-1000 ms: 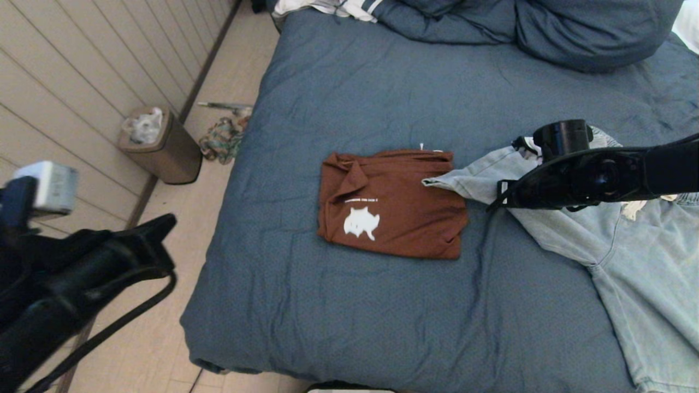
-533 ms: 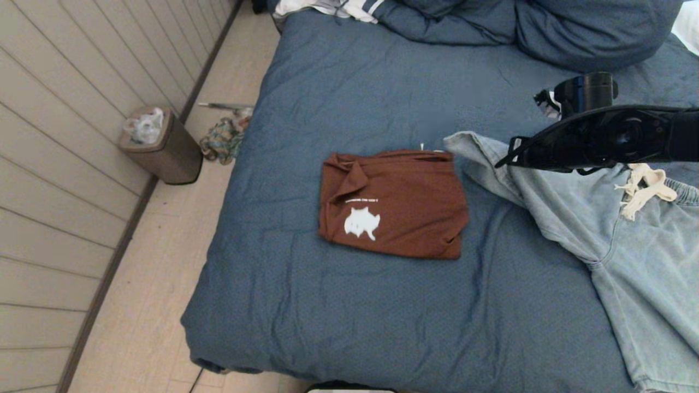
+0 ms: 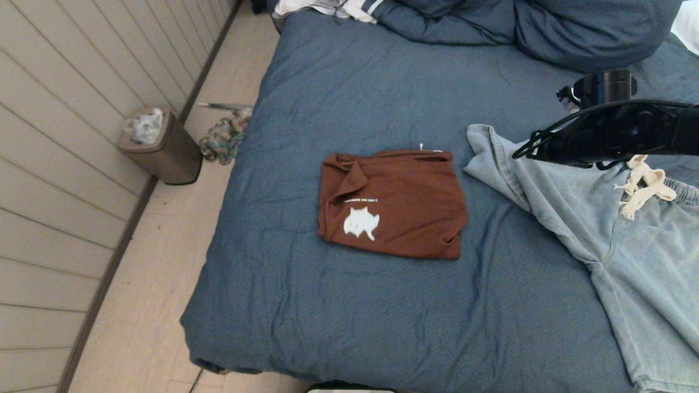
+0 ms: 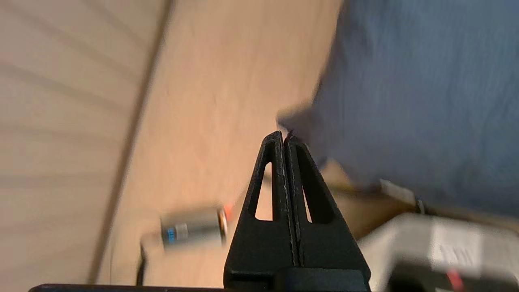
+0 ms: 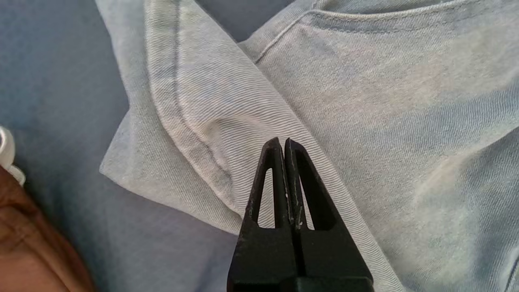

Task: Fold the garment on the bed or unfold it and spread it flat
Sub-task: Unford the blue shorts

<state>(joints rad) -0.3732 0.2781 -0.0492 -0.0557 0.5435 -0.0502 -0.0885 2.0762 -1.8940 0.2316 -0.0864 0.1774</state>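
The bed (image 3: 382,316), covered in wrinkled slate-blue, fills the head view. A folded brown T-shirt (image 3: 393,204) with a white cat print lies at its middle. To its right is a light-blue garment (image 3: 628,240) with a cream drawstring, one leg end reaching toward the shirt without touching it. My right gripper (image 3: 516,156) is shut on that leg, with cloth between its fingers. In the right wrist view its tips (image 5: 282,140) sit on the pale cloth (image 5: 365,101). My left gripper (image 4: 284,136) is shut and empty, beside the bed's corner over the floor.
A bunched blue duvet (image 3: 464,24) and pillow (image 3: 590,33) lie at the bed's far end, with a white striped cloth (image 3: 327,8) beside them. On the floor to the left stand a brown bin (image 3: 164,144) and a heap of fabric (image 3: 221,139).
The left arm has left the head view. My right gripper moved right and farther back, and the light-blue leg that overlapped the brown shirt now lies clear of it.
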